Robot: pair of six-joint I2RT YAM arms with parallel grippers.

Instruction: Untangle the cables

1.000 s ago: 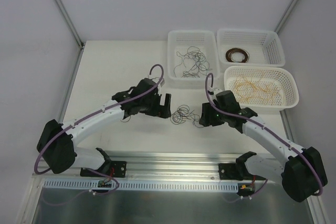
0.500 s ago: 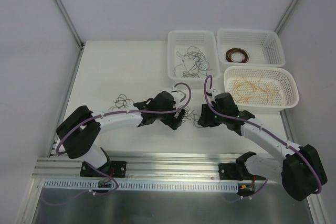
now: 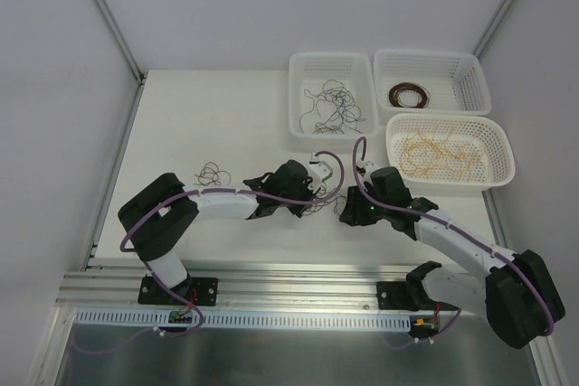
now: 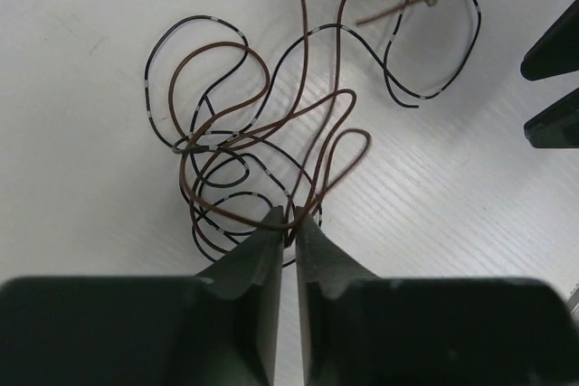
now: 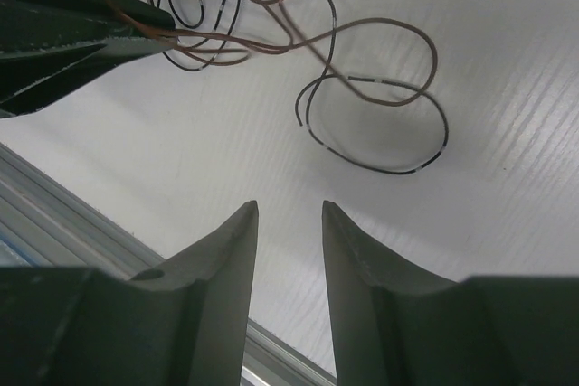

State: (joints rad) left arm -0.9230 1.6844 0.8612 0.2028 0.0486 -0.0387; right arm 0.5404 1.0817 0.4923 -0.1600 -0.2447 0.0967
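Note:
A tangle of thin black and brown cables (image 3: 326,196) lies on the white table between my two grippers. In the left wrist view the cables (image 4: 262,146) spread out just ahead of my left gripper (image 4: 288,221), whose jaws are shut on a brown loop at the tangle's near edge. My left gripper (image 3: 312,200) sits at the tangle's left side. My right gripper (image 3: 345,211) is at its right side. In the right wrist view my right gripper (image 5: 289,210) stands open above bare table, short of a black-and-brown loop (image 5: 375,106).
A small separate bunch of black cables (image 3: 213,174) lies on the table to the left. Three white baskets stand at the back right: one (image 3: 294,101) holds black cables, one (image 3: 472,88) a dark brown coil, one (image 3: 503,158) yellow-tan cables. A metal rail (image 3: 298,277) runs along the near edge.
My left arm swung right from beside the tangle onto it, and its jaws went from wide open to shut on a brown cable. The right gripper narrowed slightly and edged left.

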